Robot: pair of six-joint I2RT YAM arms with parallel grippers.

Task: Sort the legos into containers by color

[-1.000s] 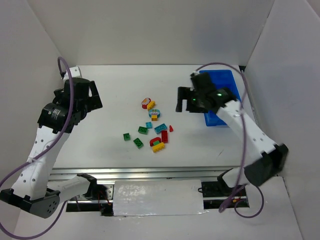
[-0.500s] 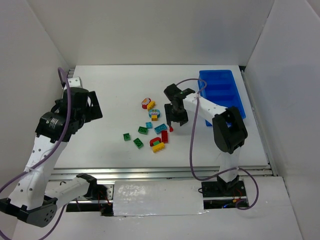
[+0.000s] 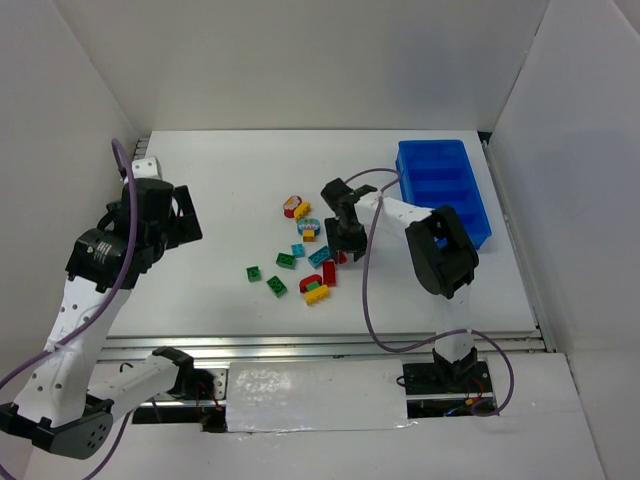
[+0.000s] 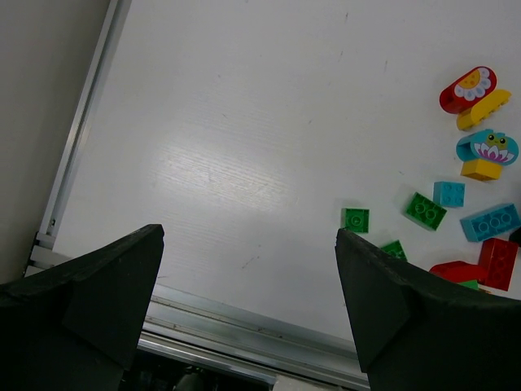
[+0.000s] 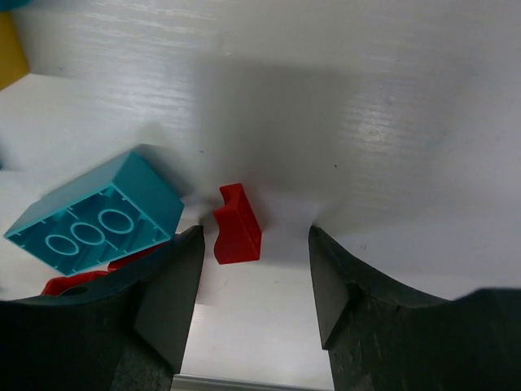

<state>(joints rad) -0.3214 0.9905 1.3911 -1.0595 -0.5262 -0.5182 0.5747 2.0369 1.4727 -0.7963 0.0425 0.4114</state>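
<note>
Within the last second the right gripper (image 5: 254, 238) had come down almost straight from above the table left of the blue bin (image 3: 478, 205) to the brick pile. Its jaws, parted a little wider than the brick and gripping nothing, now straddled a small red piece (image 5: 238, 224) just beside a long teal brick (image 5: 94, 216), so by my judgement one closing would take the next red, while the left gripper (image 4: 248, 236) hung wide open and empty at the left. On the table (image 3: 220, 180) I counted four red pieces, three yellow, three teal and three or four green, all well apart from the single bin, where I could make out no brick.
</note>
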